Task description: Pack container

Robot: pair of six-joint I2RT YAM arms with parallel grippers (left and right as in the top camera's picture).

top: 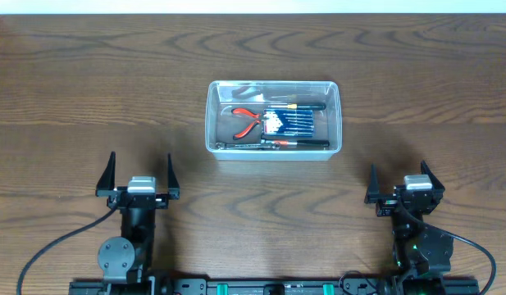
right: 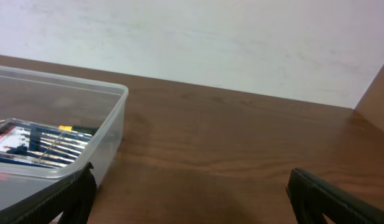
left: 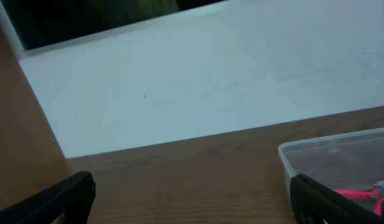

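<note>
The clear plastic container [top: 274, 120] stands at the table's centre. Inside lie red-handled pliers [top: 246, 120], a blue screwdriver set [top: 294, 122] and long dark tools. Its corner shows in the left wrist view [left: 328, 155] and in the right wrist view [right: 86, 106]. My left gripper [top: 138, 174] is open and empty at the near left, apart from the container. It also shows in the left wrist view [left: 192, 205]. My right gripper [top: 398, 180] is open and empty at the near right. It also shows in the right wrist view [right: 192, 199].
The wooden table [top: 88, 90] spreads around the container. A white wall [left: 210, 81] runs along the far edge. Cables trail from both grippers at the front edge.
</note>
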